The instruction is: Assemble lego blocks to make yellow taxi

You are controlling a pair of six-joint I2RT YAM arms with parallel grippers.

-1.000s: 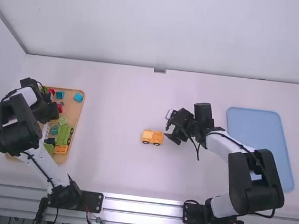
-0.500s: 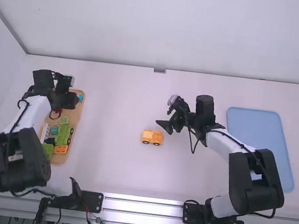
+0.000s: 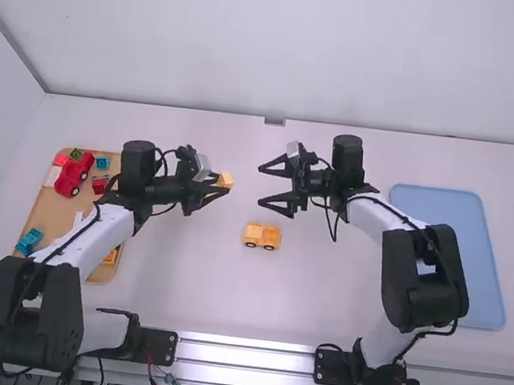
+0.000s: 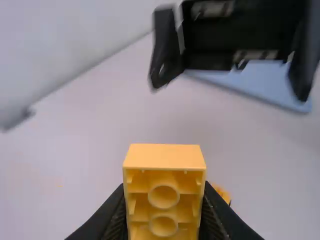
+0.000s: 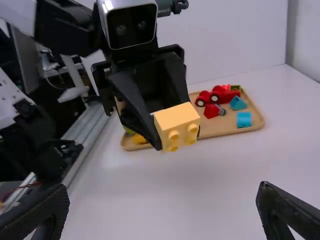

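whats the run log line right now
left jaws shut on yellow block; right jaws open; yellow car on table; block not yet on car

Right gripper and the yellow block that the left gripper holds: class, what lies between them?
Nothing: the high view shows a bare stretch between the right gripper and the yellow block, with white table beneath.

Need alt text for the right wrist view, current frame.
Left gripper holds a yellow block, studs showing, above a white table. The right gripper stands wide open along the bottom edge; beyond the block, a tan tray holds red pieces and blue pieces.
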